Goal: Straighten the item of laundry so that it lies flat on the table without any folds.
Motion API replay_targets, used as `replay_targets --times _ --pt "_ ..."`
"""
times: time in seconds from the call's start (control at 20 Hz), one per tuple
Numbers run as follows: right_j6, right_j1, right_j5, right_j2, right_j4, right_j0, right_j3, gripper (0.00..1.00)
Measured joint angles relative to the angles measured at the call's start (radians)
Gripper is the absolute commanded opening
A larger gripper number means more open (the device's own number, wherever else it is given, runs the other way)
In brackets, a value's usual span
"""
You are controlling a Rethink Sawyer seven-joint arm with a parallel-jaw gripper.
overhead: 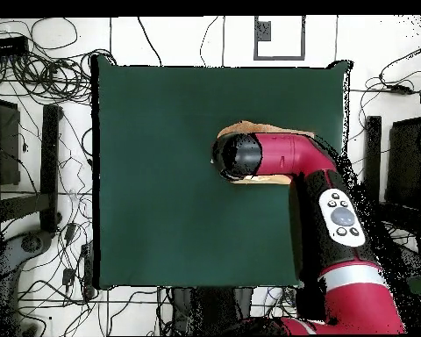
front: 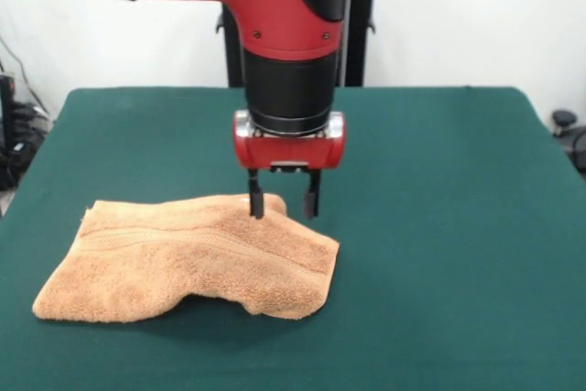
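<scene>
The towel (front: 192,258), thick, soft and limp, lies rumpled on the desk (front: 439,226) near its front-view left, and the gripper (front: 284,200), fingers spread, hovers well above its right part, probably the best hold.

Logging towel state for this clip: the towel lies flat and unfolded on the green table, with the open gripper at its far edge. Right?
Not quite. The front view shows the towel still rumpled: one part is doubled over and its near edge is lifted off the table. The gripper is open, but in the air above the towel's right part, not at its far edge.
</scene>
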State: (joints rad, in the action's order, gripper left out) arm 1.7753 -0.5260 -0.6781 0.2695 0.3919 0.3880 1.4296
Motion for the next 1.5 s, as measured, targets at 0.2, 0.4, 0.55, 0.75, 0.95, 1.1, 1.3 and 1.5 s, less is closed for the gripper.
replay_targets --times 0.2,0.4,0.55,0.75,0.95,1.1,1.3,1.5 --pt "0.0 -0.018 0.019 0.0 -0.001 -0.009 0.031 1.0" --pt "0.0 -0.035 0.024 -0.001 -0.003 -0.013 0.053 1.0" --pt "0.0 -0.051 0.024 -0.003 -0.004 -0.017 0.069 1.0" --pt "0.0 -0.068 0.024 -0.007 -0.006 -0.027 0.079 1.0" --pt "0.0 -0.086 0.024 -0.009 -0.014 -0.033 0.094 1.0" --pt "0.0 -0.096 0.024 -0.011 -0.018 -0.033 0.101 1.0" --pt "0.0 -0.109 0.024 -0.015 -0.022 -0.033 0.11 1.0" --pt "0.0 -0.119 0.024 -0.016 -0.023 -0.033 0.122 1.0"
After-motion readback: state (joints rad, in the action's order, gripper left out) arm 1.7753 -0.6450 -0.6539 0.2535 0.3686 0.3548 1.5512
